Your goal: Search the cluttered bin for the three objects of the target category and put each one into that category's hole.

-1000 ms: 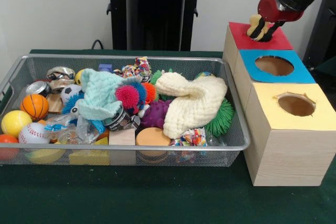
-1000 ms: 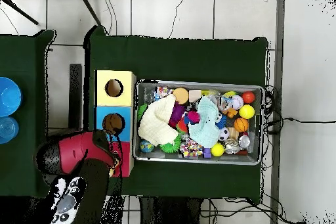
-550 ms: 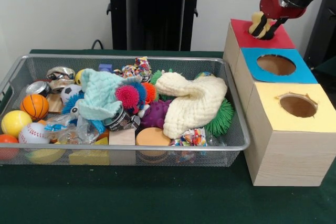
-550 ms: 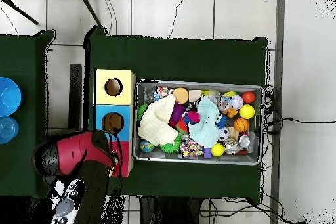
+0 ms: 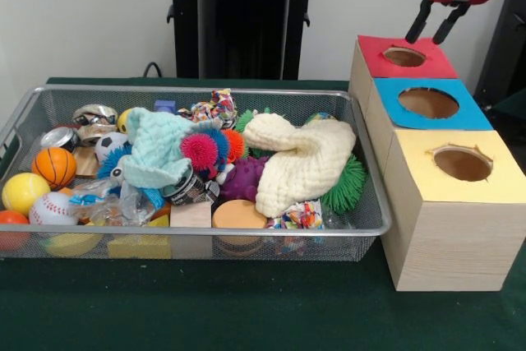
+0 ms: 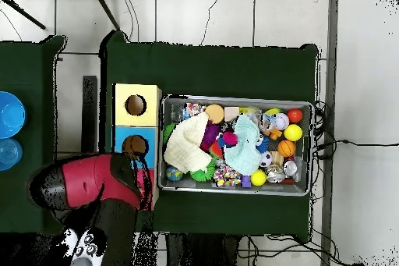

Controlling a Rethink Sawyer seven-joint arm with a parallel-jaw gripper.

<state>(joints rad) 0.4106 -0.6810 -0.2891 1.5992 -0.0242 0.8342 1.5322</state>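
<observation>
My gripper [image 5: 435,29] hangs open just above the red-topped box [image 5: 427,65], with nothing between its fingers. The round hole [image 5: 403,56] in that red top is in full sight below it. Beside it stand the blue-topped box [image 5: 460,117] and the yellow-topped box [image 5: 436,203], each with its own hole. The wire bin [image 5: 197,233] to their left is full of toys, balls and knitted pieces. In the overhead view the red arm [image 6: 90,181] covers the red box; the blue box [image 6: 118,144] and yellow box [image 6: 148,93] show.
In the bin lie a cream knitted cloth [image 5: 300,162], a mint knitted hat [image 5: 160,150], a small basketball [image 5: 54,166], a yellow ball [image 5: 23,192], a baseball [image 5: 52,209] and spiky balls [image 5: 200,151]. A black stand [image 5: 242,22] rises behind the bin.
The gripper held a tan-yellow piece at the red box's hole; now it has opened and risen, and the piece is gone from sight.
</observation>
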